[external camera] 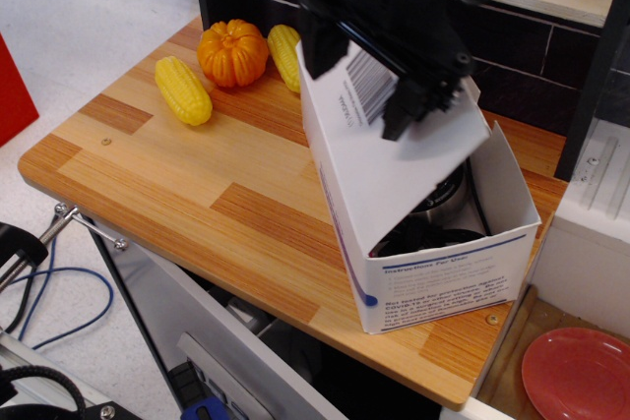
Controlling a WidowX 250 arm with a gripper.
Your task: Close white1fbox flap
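The white box [433,243] sits near the right front corner of the wooden table [177,194]. Its big flap [394,145] leans over the opening, barcode side up, partly covering the black things inside. The black gripper [418,105] rests on the flap; it is blurry, so whether its fingers are spread cannot be told.

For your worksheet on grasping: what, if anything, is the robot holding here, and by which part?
It cannot be told: the gripper sits against the flap near its barcode; a clamp is not visible.
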